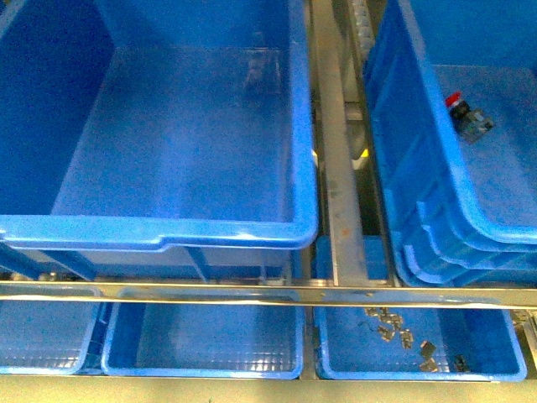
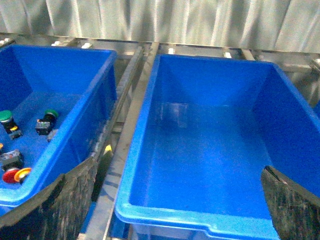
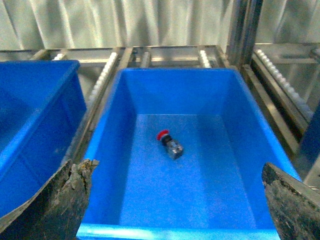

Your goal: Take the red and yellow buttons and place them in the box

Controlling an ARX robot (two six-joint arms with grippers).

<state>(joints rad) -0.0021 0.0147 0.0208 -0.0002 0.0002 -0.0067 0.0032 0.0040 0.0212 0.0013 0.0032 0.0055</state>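
Corrugated metal (image 3: 125, 22) is backing the box (image 3: 247, 127) holding a red button (image 3: 169, 142); left fingers (image 2: 62, 207) and right fingers (image 3: 67, 200) are gaping, empty.

Box (image 1: 168, 231): far wall and right side cut off by the front view's edges. Stacked bins (image 1: 436, 227): right part out of frame. Red button (image 1: 457, 102) inside: blurred, body detail unreadable. Metal clips (image 1: 394, 323) in lower tray (image 1: 419, 369): too small to count or tell shape. Left gripper (image 2: 179, 165), right gripper (image 3: 180, 163): only finger ends in view, remainder beyond the picture edges. Left bin (image 2: 75, 130): one side out of frame.
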